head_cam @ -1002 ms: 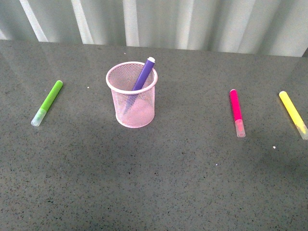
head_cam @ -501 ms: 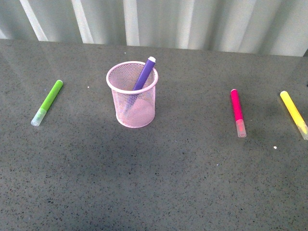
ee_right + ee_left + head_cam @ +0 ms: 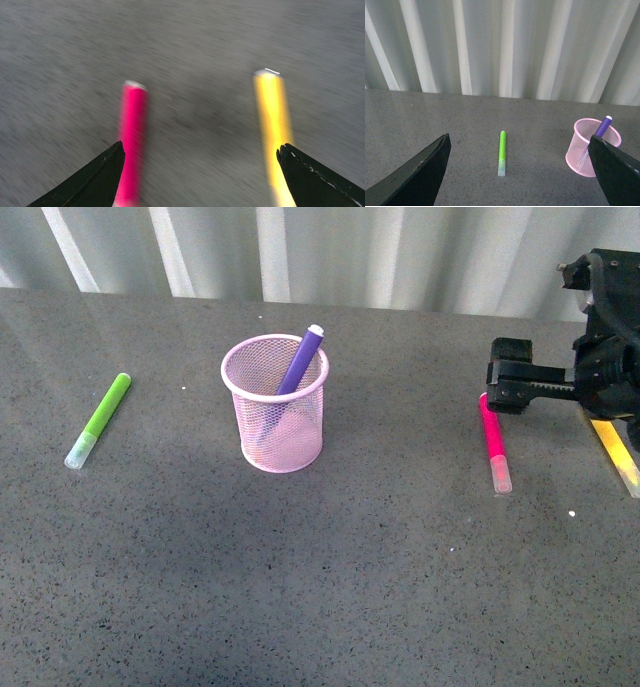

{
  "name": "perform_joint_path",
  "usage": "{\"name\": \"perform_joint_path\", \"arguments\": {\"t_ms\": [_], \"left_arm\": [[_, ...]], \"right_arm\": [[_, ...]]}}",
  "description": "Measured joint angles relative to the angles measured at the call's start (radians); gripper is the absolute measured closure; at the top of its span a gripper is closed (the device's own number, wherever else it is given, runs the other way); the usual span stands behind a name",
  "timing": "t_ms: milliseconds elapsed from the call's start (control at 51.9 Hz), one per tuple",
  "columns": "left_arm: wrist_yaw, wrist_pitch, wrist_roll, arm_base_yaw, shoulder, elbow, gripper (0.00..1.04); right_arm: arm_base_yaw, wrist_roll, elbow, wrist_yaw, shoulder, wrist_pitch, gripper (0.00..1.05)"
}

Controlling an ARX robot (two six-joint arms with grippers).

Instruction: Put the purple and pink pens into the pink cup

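Your right pincer (image 3: 199, 146) stands wide open and holds nothing, low over the table (image 3: 300, 587). Its wrist view is blurred. The pink pen (image 3: 493, 439) lies flat beside one finger (image 3: 101, 177), and the yellow pen (image 3: 622, 455) lies flat beside the other. Neither finger touches a pen. Your left pincer (image 3: 518, 141) is also spread wide and empty, well back from the green pen (image 3: 502, 152), which lies on the table's left side. The pink cup (image 3: 285, 437) stands upright between the green and pink pens. The purple pen (image 3: 300, 362) leans inside it, white end above the rim.
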Motion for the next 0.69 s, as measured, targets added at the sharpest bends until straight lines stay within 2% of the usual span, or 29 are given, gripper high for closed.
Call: {"name": "perform_joint_path", "arguments": {"t_ms": [694], "left_arm": [[0.000, 0.000, 0.000, 0.000, 0.000, 0.000, 0.07]], "right_arm": [[0.031, 0.064, 0.158, -0.005, 0.197, -0.025, 0.07]]}}
